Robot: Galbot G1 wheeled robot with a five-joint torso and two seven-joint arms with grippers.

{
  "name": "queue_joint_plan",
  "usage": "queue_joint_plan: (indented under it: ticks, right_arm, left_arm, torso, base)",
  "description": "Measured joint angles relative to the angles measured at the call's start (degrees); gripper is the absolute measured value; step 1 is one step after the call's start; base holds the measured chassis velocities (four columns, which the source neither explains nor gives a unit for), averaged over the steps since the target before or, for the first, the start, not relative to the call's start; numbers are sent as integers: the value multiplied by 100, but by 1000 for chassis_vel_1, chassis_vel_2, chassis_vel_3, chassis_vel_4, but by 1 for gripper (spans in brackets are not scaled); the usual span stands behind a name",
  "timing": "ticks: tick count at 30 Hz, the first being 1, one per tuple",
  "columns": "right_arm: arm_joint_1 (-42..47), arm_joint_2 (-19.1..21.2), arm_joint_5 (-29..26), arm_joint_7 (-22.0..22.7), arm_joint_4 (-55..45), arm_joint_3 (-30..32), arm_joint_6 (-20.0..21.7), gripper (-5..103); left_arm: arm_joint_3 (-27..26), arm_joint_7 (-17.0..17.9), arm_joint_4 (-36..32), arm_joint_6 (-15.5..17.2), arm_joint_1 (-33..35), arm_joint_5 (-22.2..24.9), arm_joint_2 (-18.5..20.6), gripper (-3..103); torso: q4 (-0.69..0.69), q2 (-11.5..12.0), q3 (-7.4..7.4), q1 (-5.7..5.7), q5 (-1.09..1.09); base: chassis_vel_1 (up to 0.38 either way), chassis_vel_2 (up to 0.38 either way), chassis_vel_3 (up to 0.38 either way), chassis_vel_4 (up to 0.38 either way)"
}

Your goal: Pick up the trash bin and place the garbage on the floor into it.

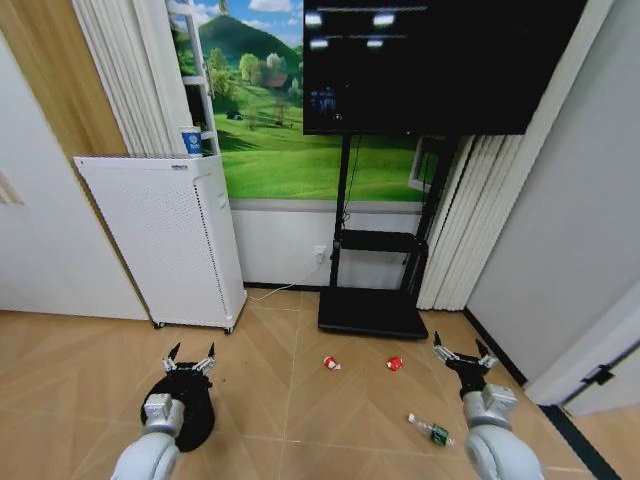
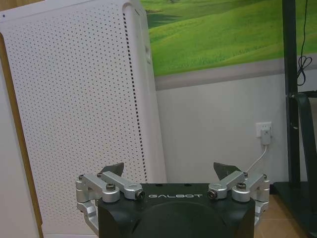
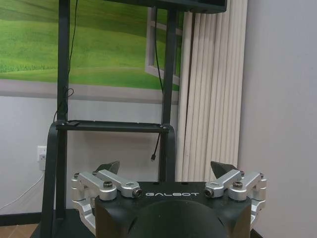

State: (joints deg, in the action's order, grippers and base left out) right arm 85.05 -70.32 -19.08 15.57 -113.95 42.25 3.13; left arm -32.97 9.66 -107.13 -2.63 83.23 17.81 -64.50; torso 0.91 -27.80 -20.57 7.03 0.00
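From the head view, the trash bin (image 1: 193, 415) stands on the wooden floor (image 1: 290, 400) near the picture's lower left, partly covered by the left arm. The left gripper (image 1: 191, 355) hangs just above the bin's far rim with its fingers spread wide and nothing between them. The right gripper (image 1: 460, 351) hovers over the floor on the right side, likewise spread and empty.

The garbage lies apart from the bin, out on the open floor between the two arms: one red-and-white scrap (image 1: 332, 363) and a second scrap (image 1: 395, 363) in front of the black TV stand's base (image 1: 372, 312), and a small clear bottle (image 1: 431, 430) with a green label lying on its side near the right arm.

The left wrist view looks past its own released gripper (image 2: 172, 173) at the tall white perforated appliance (image 2: 74, 119), a grey-white wall and a wall socket (image 2: 264, 132) with a white cord plugged in. The right wrist view shows its open gripper (image 3: 166, 171) before the black stand's shelf (image 3: 114, 126), with white pleated curtains (image 3: 213, 89) beside it.

The floor is light herringbone wood. A green landscape mural (image 1: 290, 110) covers the back wall, with a dark screen (image 1: 430, 60) mounted on the stand.
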Motion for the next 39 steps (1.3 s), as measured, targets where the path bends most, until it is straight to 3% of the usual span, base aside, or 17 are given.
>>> queue_joint_plan:
  ticks: [17, 23, 28, 32, 39]
  right_arm:
    - [-10, -1, 40, 107, 80, 30, -252, 100]
    - [-12, 11, 36, 110, 92, 27, -251, 100]
    - [-40, 33, -4, 164, 128, 9, -342, 100]
    - [-31, 25, -20, 182, 131, 13, -360, 100]
    - [-17, -1, -24, 183, 116, 16, -342, 100]
  left_arm:
    - [64, -7, 16, 5, -37, 10, 14, 99]
    - [73, -4, 22, 6, -27, 18, 9, 100]
    - [63, -5, 20, 6, -10, 22, 4, 95]
    - [65, -2, 9, 6, -5, 24, 2, 100]
    - [47, 0, -20, 7, 41, 22, -26, 98]
  torso:
    - [1, 251, 151, -97, 0]
    - [-1, 408, 255, -162, 0]
    - [-1, 601, 373, -227, 0]
    - [0, 706, 435, -271, 0]
    - [0, 837, 521, -316, 0]
  base:
    - [-108, 105, 98, -98]
    - [14, -14, -23, 22]
    - [0, 0, 0, 0]
    - [0, 0, 0, 0]
    - [0, 0, 0, 0]
